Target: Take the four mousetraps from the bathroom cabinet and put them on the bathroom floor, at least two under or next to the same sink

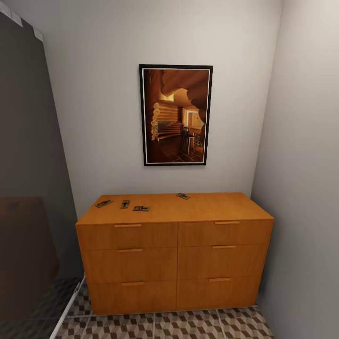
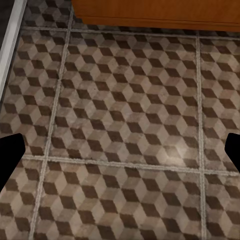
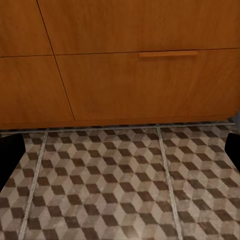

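The cabinet (image 1: 176, 256), an orange-brown chest with two columns of three drawers, stands against the back wall. Several mousetraps lie on its top: three near the left end (image 1: 103, 203) (image 1: 125, 204) (image 1: 141, 208) and one further back near the middle (image 1: 182, 196). My left gripper (image 2: 120, 152) hangs open over the cube-patterned bathroom floor (image 2: 125, 125), with the cabinet's base (image 2: 150, 12) ahead. My right gripper (image 3: 120, 150) is open too, low in front of the cabinet's lower drawers (image 3: 145, 85), nothing between its fingers. The sink is out of view.
A framed picture (image 1: 175, 115) hangs above the cabinet. A dark glass panel (image 1: 28, 188) with a white floor rail (image 1: 68, 308) closes the left side. A grey wall (image 1: 306, 188) stands close on the right. Tiled floor (image 1: 165, 325) lies in front.
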